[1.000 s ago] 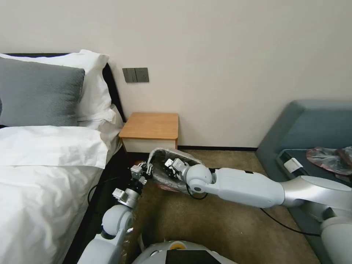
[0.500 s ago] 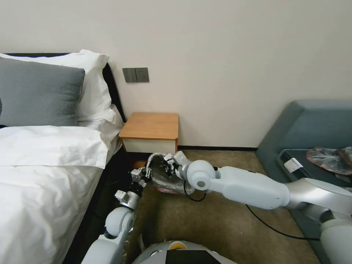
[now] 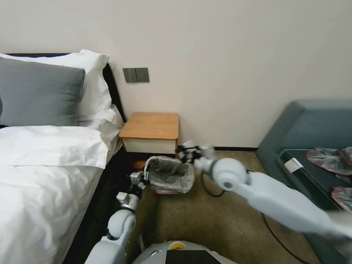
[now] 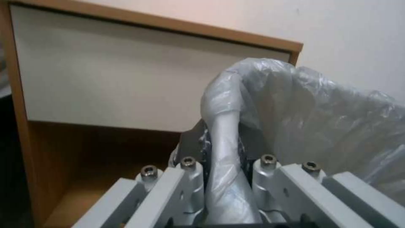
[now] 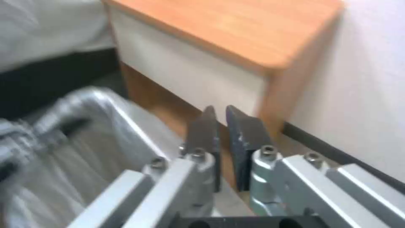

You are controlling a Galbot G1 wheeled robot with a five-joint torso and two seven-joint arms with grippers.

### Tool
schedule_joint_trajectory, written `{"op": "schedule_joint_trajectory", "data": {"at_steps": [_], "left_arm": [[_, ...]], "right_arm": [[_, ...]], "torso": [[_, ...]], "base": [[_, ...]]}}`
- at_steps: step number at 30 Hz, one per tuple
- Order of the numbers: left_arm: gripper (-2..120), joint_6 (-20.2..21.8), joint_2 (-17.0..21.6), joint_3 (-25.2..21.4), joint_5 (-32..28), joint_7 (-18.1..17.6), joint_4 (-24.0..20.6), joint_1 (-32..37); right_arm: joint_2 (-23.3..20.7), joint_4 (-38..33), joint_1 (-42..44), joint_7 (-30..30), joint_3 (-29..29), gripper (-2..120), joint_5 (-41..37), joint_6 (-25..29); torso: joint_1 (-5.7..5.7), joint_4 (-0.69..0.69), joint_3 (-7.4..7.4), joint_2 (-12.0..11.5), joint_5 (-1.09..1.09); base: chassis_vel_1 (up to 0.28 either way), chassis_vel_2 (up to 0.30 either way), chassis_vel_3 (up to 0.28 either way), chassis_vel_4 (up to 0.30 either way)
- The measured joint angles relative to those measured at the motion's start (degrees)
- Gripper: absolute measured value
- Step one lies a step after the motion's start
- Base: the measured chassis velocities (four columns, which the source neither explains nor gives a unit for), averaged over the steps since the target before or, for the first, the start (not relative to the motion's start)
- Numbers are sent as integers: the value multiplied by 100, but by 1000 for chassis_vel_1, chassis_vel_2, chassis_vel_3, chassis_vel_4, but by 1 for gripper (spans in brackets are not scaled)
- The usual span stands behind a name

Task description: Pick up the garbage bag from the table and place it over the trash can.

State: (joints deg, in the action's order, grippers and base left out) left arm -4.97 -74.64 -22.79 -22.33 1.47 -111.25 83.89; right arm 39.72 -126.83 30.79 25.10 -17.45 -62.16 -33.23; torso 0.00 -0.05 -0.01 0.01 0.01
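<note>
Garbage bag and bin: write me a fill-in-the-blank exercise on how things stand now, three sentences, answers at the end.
1. The garbage bag is draped over the rim of the ____.
2. The left gripper is shut on the ____.
3. The right gripper, nearly shut with nothing between its fingers, is next to the front corner of the ____.

Missing words: trash can; garbage bag; table

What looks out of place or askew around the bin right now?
Nothing looks spilled or damaged. The garbage bag lines the trash can, wrinkled, with one twisted strand clamped in the left gripper at the rim. The right gripper is off the bag, nearly shut, empty.
</note>
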Motion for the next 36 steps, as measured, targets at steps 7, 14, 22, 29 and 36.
{"op": "schedule_joint_trajectory", "data": {"at_steps": [7,14,22,29,36], "left_arm": [[9,163,-47,-131,-47,-335,-109,314],[9,458,6,-66,-190,-609,-258,332],[9,488,107,-100,-270,-670,-326,515],[9,656,67,-65,-286,-823,-419,589],[9,1000,60,150,-216,-1115,-493,635]], "right_arm": [[-45,250,1589,-218,663,37,2278,1246],[903,377,3262,-277,2080,65,3626,1887],[2304,133,5170,-972,3339,94,5089,2340],[3285,-121,6016,-1283,3767,100,6049,2746],[4003,-331,6553,-1375,3931,100,6590,3117]], "torso": [[0,15,0,0,2],[0,4,0,0,-2],[0,3,0,0,-1],[0,7,0,0,-4],[0,4,1,0,-2]], "base": [[0,0,0,0],[0,0,0,0],[0,0,0,0],[0,0,0,0],[0,0,0,0]]}}
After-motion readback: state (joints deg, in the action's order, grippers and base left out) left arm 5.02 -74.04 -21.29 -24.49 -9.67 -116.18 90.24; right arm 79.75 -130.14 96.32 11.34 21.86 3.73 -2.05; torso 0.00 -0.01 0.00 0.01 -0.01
